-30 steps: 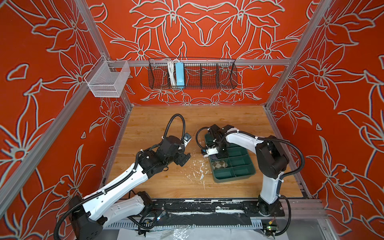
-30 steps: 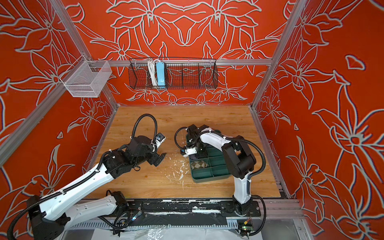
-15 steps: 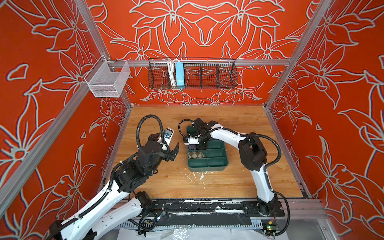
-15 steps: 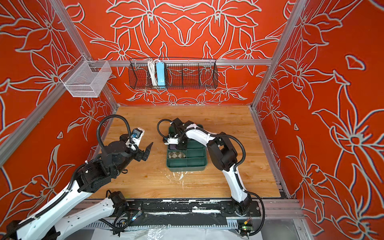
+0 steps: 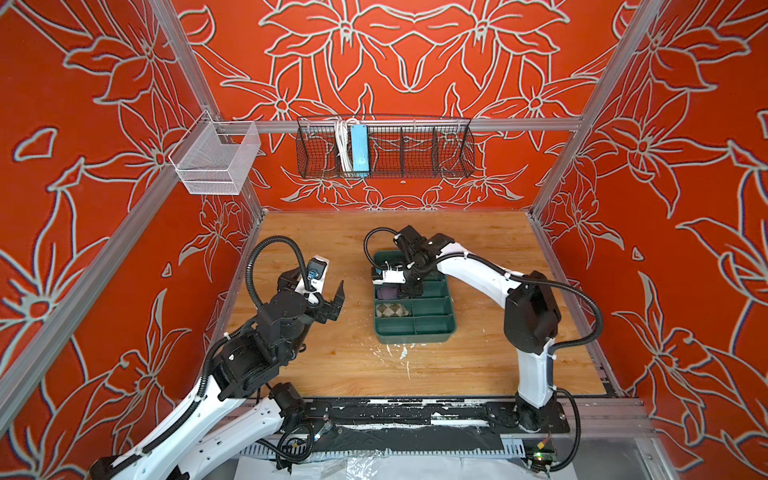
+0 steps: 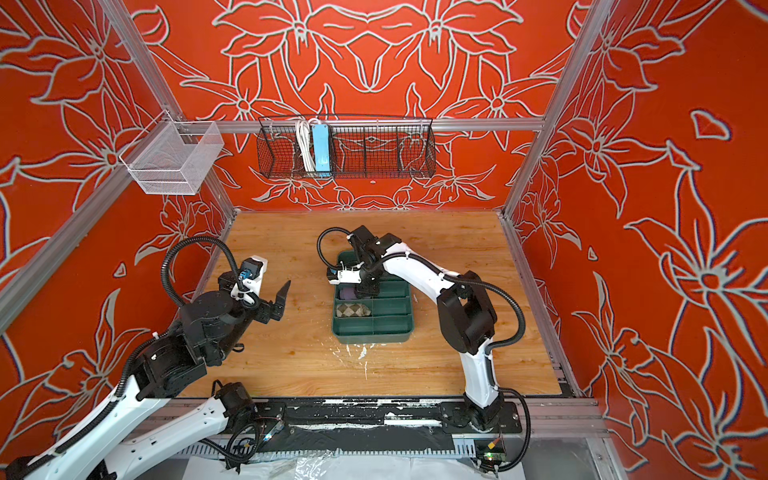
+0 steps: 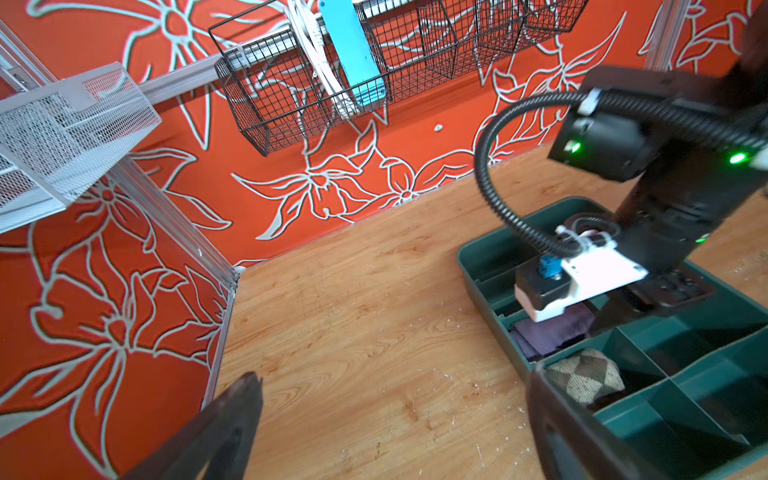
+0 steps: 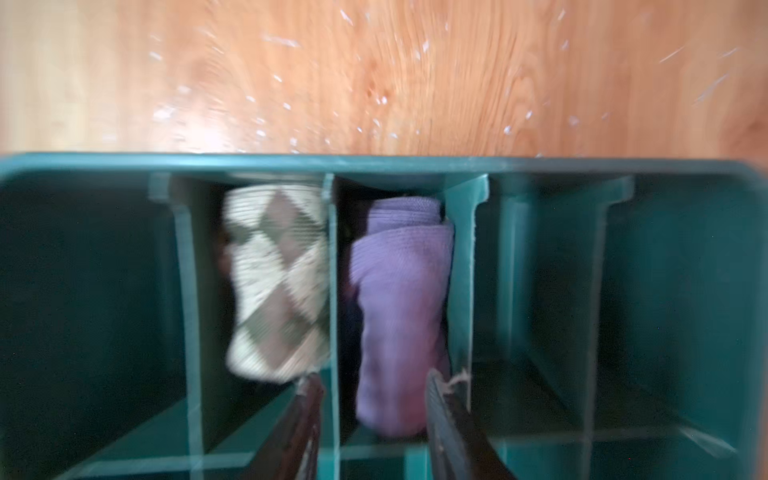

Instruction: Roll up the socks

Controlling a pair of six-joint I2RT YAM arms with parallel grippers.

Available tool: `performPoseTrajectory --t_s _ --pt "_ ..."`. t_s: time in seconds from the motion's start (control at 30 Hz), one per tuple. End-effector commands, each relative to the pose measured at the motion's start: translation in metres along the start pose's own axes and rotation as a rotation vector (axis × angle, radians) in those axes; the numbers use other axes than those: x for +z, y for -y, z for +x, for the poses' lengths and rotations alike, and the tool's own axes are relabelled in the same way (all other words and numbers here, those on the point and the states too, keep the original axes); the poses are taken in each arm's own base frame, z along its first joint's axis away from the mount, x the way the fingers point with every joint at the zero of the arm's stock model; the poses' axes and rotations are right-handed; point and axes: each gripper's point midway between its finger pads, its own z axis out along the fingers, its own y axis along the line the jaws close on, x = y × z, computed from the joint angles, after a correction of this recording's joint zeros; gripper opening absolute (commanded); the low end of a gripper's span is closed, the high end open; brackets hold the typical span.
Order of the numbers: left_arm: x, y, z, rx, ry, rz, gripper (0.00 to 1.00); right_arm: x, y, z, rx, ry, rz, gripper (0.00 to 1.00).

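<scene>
Slid the green tray leftward on the table since a second ago, pulled the left gripper back toward its own side, began parting the right gripper. Nearest: hovering left gripper over bare tabletop, fingers spread wide; further back, beige argyle sock rolled in a left-column tray compartment, purple sock rolled in the adjoining compartment just behind, right gripper reaching down over it, fingers parted either side of the roll's end, gap visible on one side. Farthest: black wire basket holding a blue power strip, white mesh basket left of it.
</scene>
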Motion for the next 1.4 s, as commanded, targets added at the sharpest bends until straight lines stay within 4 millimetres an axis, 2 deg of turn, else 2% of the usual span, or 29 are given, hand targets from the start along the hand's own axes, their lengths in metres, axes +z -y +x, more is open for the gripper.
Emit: performPoseTrajectory --t_s 0.0,0.13,0.17,0.23,0.27,0.33,0.4,0.47,0.53,0.6,0.67,0.73,0.83,0.93,1.0,1.13,1.2,1.3,1.37 --pt "0.004 -0.002 -0.015 -0.040 0.030 -0.014 0.97 -0.049 -0.005 -0.020 -0.053 0.078 0.034 0.44" --pt "0.026 0.003 -0.013 -0.079 -0.001 -0.003 0.97 -0.113 0.020 -0.037 0.033 0.275 0.243 0.45" --pt "0.035 0.002 -0.008 -0.114 -0.022 0.002 0.97 -0.135 0.031 -0.037 0.080 0.350 0.342 0.48" --pt "0.055 -0.010 0.004 -0.221 -0.062 -0.011 0.97 -0.173 0.048 -0.024 0.186 0.476 0.527 0.56" --pt "0.066 -0.020 0.014 -0.293 -0.083 -0.029 0.97 -0.193 0.056 -0.013 0.245 0.538 0.646 0.58" --pt "0.086 -0.044 0.039 -0.429 -0.115 -0.085 0.97 -0.227 0.063 0.024 0.372 0.619 0.873 0.64" --pt "0.103 -0.073 0.076 -0.559 -0.156 -0.189 0.97 -0.253 0.061 0.079 0.528 0.644 1.125 0.71" --pt "0.112 -0.093 0.117 -0.633 -0.208 -0.285 0.97 -0.261 0.051 0.134 0.659 0.582 1.315 0.75" --pt "0.116 -0.105 0.159 -0.616 -0.287 -0.393 0.97 -0.256 0.037 0.187 0.795 0.480 1.442 0.76" --pt "0.116 -0.109 0.187 -0.535 -0.341 -0.452 0.97 -0.240 0.021 0.235 0.926 0.372 1.510 0.76" --pt "0.117 -0.105 0.204 -0.440 -0.354 -0.442 0.97 -0.221 0.005 0.269 1.042 0.318 1.544 0.76" --pt "0.115 -0.106 0.213 -0.412 -0.345 -0.459 0.97 -0.197 -0.007 0.288 1.102 0.307 1.525 0.76" --pt "0.122 -0.096 0.218 -0.403 -0.313 -0.407 0.97 -0.168 -0.017 0.298 1.141 0.340 1.467 0.76" --pt "0.135 -0.082 0.220 -0.427 -0.277 -0.325 0.97 -0.150 -0.015 0.293 1.110 0.428 1.425 0.77" --pt "0.148 -0.070 0.219 -0.420 -0.263 -0.245 0.98 -0.140 -0.009 0.287 1.066 0.453 1.390 0.77" --pt "0.164 -0.052 0.209 -0.362 -0.252 -0.108 0.97 -0.112 0.011 0.263 0.907 0.493 1.249 0.76" --pt "0.165 -0.046 0.219 -0.350 -0.234 -0.090 0.97 -0.092 0.020 0.262 0.896 0.452 1.181 0.75" --pt "0.172 -0.042 0.227 -0.343 -0.215 -0.072 0.97 -0.092 0.026 0.270 0.956 0.444 1.139 0.76" --pt "0.174 -0.051 0.231 -0.382 -0.274 -0.101 0.97 -0.091 0.029 0.285 1.023 0.487 1.117 0.80"
